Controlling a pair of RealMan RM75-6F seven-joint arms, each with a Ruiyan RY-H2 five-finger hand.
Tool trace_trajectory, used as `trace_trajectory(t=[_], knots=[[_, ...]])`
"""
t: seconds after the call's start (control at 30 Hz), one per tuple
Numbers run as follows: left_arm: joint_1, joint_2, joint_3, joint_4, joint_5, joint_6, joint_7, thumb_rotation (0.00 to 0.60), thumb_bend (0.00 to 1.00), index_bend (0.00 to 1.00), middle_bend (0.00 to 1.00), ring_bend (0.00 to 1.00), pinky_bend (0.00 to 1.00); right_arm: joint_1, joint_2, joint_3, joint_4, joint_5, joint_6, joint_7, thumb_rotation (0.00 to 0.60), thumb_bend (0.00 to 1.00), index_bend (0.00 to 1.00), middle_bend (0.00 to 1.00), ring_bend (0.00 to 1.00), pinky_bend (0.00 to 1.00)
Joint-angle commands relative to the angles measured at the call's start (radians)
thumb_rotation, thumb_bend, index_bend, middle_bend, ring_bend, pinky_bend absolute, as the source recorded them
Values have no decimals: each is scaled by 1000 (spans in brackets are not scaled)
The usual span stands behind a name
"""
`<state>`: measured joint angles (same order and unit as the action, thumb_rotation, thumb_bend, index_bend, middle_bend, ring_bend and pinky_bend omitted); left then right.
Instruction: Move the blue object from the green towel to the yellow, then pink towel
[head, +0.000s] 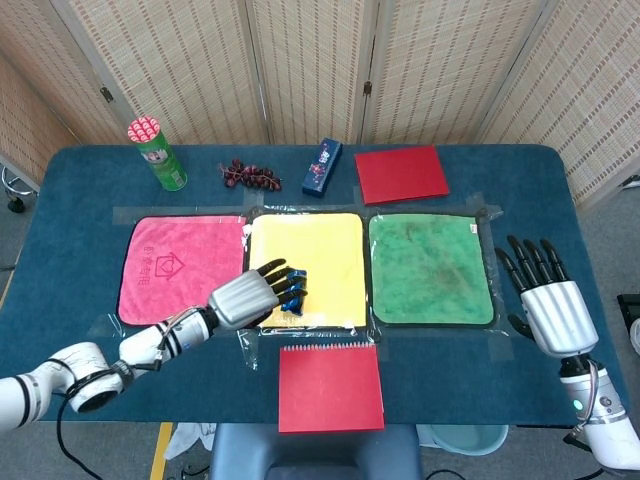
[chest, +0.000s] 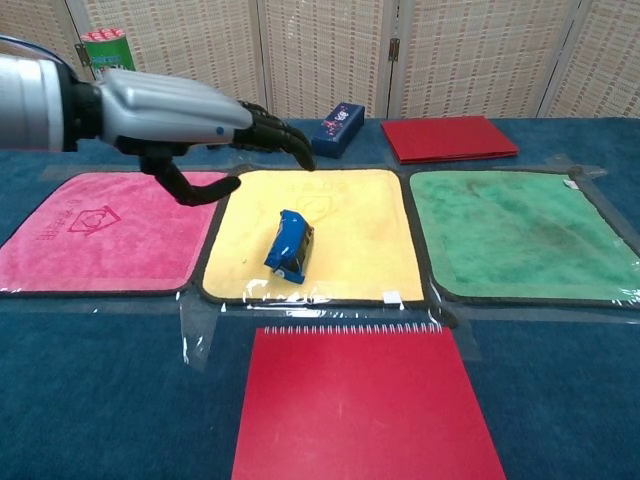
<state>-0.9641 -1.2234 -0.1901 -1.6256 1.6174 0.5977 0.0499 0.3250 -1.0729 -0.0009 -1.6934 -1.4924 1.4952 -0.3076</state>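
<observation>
Your left hand (chest: 190, 115) hangs over the blue object (chest: 289, 245), fingers spread, holding nothing. Object lies on the yellow towel (chest: 350, 230), below the fingertips, not touching. Risk: drop too flat and you'll shove it instead of gripping. Pink towel (chest: 110, 235) is next. Right hand (head: 548, 305) sits splayed beyond the green towel (head: 430, 268).

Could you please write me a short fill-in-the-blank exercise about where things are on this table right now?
1. The blue object lies on the ____ towel.
2. The hand reaching over the blue object is the robot's ____ hand.
3. The green towel lies between the yellow towel and the robot's ____ hand.
4. The spiral notebook nearest the robot is ____ in colour.

Missing words: yellow; left; right; red
</observation>
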Motion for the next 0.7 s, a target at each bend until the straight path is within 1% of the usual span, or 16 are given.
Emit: trace_trajectory(t=[0.03,0.23,0.27,0.33,0.4,0.5,0.7], knots=[[-62,-60,-13,56,-67,-73,31,600,712,161,111,99,9,-6,-1,7,7,2,-4,6,600,126,0,0,0,0],[-121,-123,-13,117,-166,-136,77,600,698,164,114,99,0,-20,-1,24,24,10,-17,28,600,127,0,0,0,0],[-132,-135,-11,131,-184,-147,92,600,688,164,115,99,0,-21,-3,26,27,10,-20,31,600,126,0,0,0,0],[-146,-153,-6,151,-211,-156,116,600,635,169,121,100,0,-24,-6,31,32,7,-20,37,600,126,0,0,0,0],[-162,-175,0,176,-247,-168,141,600,602,191,140,106,0,-28,-9,37,38,6,-21,46,600,127,0,0,0,0],[-182,-200,15,206,-289,-176,184,598,577,229,171,119,0,-31,-13,43,47,8,-28,56,600,126,0,0,0,0],[-207,-230,54,235,-362,-174,270,557,575,256,190,136,0,-39,-20,49,60,4,-37,71,600,126,0,0,0,0]])
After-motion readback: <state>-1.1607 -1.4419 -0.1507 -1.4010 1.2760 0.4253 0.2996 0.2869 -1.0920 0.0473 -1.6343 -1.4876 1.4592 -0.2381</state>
